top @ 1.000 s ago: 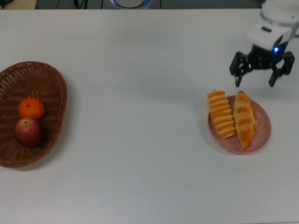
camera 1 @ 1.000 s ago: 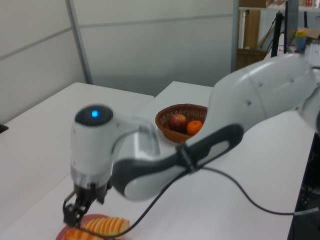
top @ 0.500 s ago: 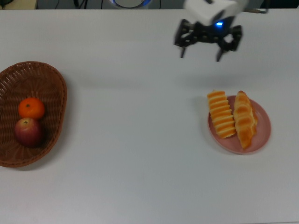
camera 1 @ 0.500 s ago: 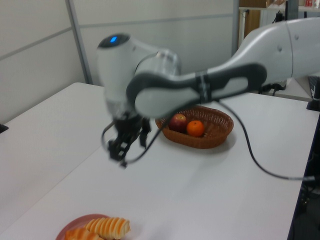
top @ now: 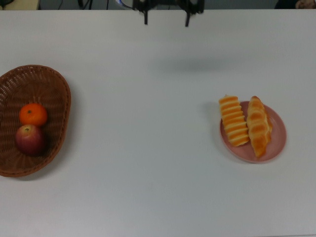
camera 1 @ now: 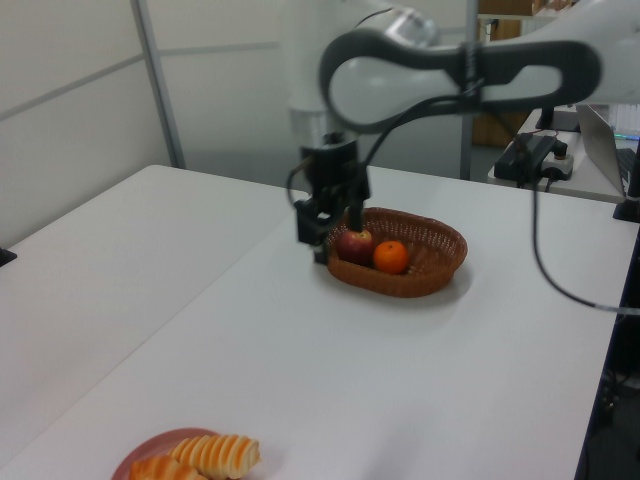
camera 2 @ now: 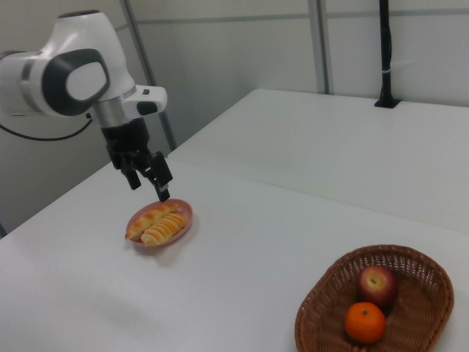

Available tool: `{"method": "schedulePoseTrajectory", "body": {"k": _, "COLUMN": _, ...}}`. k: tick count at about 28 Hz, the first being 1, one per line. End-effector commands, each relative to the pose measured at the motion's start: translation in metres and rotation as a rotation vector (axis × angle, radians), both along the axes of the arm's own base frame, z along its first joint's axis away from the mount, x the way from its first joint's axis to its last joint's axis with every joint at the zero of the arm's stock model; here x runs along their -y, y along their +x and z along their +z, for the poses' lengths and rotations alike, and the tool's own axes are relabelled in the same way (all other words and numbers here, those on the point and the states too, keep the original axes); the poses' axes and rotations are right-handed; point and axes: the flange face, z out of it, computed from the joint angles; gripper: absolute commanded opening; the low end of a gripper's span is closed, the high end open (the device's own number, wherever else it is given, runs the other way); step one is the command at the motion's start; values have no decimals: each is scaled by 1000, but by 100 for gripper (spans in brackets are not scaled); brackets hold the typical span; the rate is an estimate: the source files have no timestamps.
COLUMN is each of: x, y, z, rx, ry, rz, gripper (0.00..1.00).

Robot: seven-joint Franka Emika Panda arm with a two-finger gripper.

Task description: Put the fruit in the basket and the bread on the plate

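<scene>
Both loaves (top: 247, 126) lie side by side on the plate (top: 279, 140), mandarin (top: 33, 114) and apple (top: 30, 139) in the basket (top: 47, 79). The gripper (top: 166, 20) hangs empty above the desk (top: 148, 148), fingers (camera 2: 162, 192) open. The bread looks light and crushable, best pinched gently across the middle; the fruit seems firm, round and likely to roll.

Office or lab room. White table (camera 1: 150, 300) under my jaws, plain grey partition panels (camera 1: 300, 80) with metal posts behind them. Beyond, past the arm: shelving (camera 1: 505, 70), trailing cables (camera 1: 545, 250), a black stand (camera 2: 384, 55).
</scene>
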Motion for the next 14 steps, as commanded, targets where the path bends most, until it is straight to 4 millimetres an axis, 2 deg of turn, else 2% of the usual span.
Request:
{"method": "schedulePoseTrajectory", "body": {"k": 1, "x": 25, "y": -30, "z": -7, "rx": 8, "ry": 8, "rz": -29, "gripper": 100}}
{"method": "schedulePoseTrajectory", "body": {"k": 6, "x": 60, "y": -27, "z": -16, "rx": 25, "ry": 12, "rz": -97, "gripper": 100}}
{"method": "schedulePoseTrajectory", "body": {"k": 10, "x": 73, "y": -25, "z": -17, "rx": 21, "ry": 12, "rz": -120, "gripper": 100}}
{"method": "schedulePoseTrajectory", "body": {"k": 14, "x": 76, "y": -21, "z": -24, "rx": 7, "ry": 12, "rz": -118, "gripper": 100}}
